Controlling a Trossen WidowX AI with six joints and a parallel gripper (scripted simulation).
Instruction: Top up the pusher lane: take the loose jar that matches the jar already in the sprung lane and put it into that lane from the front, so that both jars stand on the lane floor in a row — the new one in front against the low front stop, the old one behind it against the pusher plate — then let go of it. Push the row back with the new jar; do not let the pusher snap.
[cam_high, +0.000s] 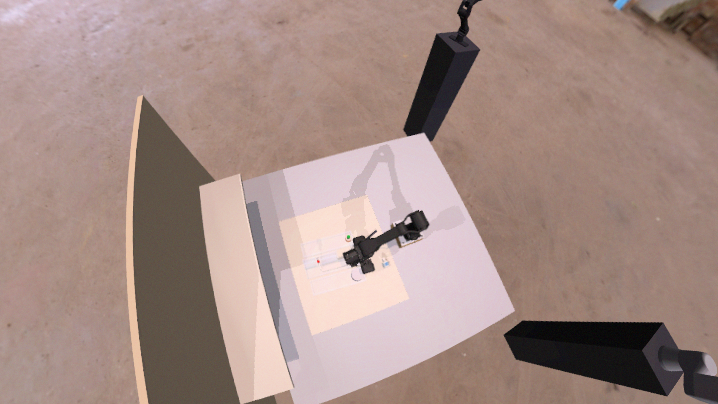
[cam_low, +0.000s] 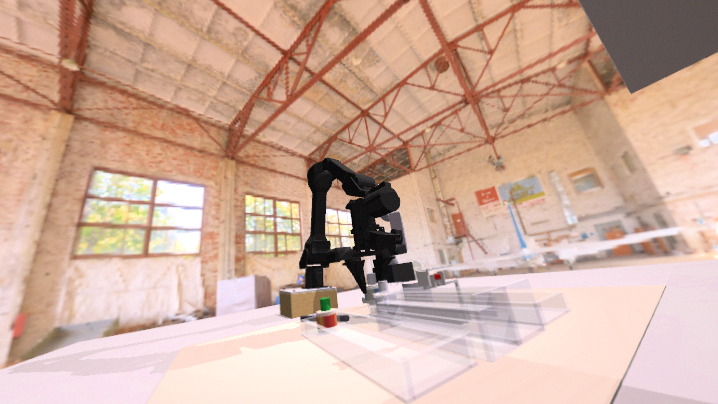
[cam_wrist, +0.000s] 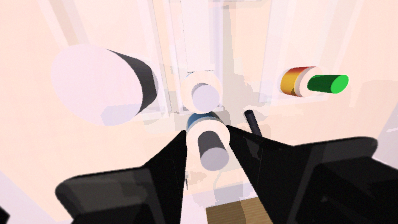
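Observation:
My gripper (cam_wrist: 205, 131) is shut on a jar with a pale shoulder, a grey knob top and a blue band low on its side (cam_wrist: 214, 157). The jar hangs roughly upright at the front end of the sprung lane (cam_wrist: 201, 30). A pale-topped jar (cam_wrist: 205, 95) stands inside that lane near its front, just ahead of the held jar. In the wrist view the two overlap; I cannot tell whether they touch. The held jar's underside and the low front stop are mostly hidden. In the top view the arm covers the fingers.
A green-topped jar (cam_wrist: 327, 83) (cam_low: 325, 304) stands in the neighbouring lane. A large round pale-topped thing (cam_wrist: 95, 82) (cam_high: 356, 275) stands on the other side. A dark rod (cam_wrist: 253, 123) lies near the right finger. A small blue-and-white jar (cam_high: 385, 262) lies nearby. A box (cam_low: 307, 302) stands by the arm's base.

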